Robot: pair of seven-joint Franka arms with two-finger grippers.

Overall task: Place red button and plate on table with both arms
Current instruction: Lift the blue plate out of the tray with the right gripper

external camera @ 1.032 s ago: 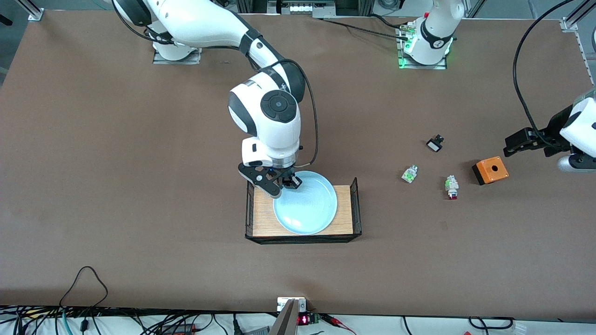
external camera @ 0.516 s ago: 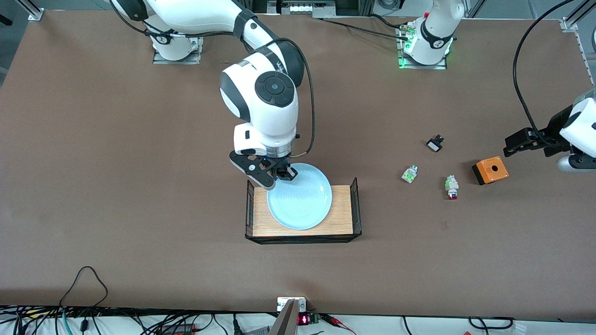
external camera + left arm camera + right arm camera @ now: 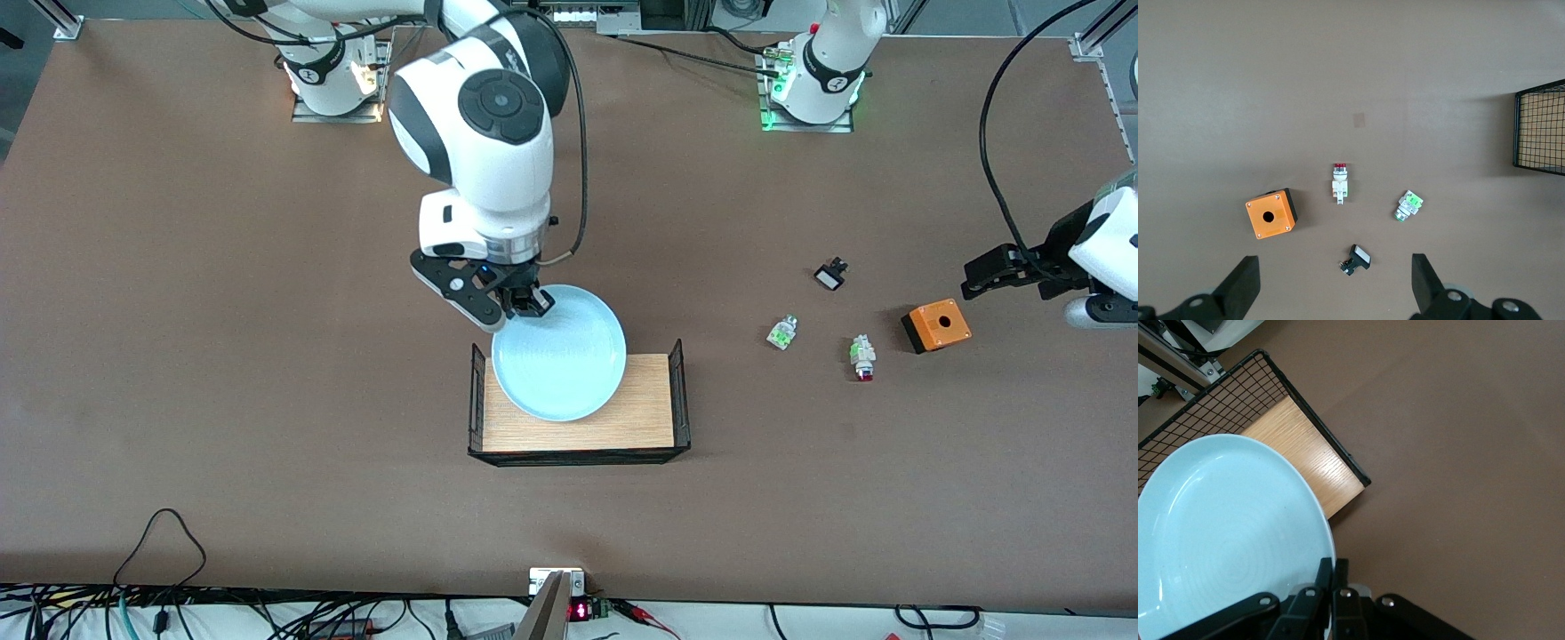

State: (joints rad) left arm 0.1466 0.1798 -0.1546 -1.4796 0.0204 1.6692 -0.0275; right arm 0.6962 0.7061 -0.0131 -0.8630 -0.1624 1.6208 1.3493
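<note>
On the brown table [image 3: 222,356]: plate [image 3: 560,364] lifted off the wooden tray [image 3: 640,427].

Pinched at the rim by the right gripper [image 3: 520,307], raised and carried toward the right arm's base since a second ago; not yet set down. Red button [image 3: 861,357] lying untouched near the orange box [image 3: 935,326], under the waiting left gripper [image 3: 1331,293], fingers wide apart, empty.

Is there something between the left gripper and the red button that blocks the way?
Nothing visible does. The left gripper hangs open over the table, with the red button lying free below. The orange box, green button and black-and-white part lie apart from it.
</note>
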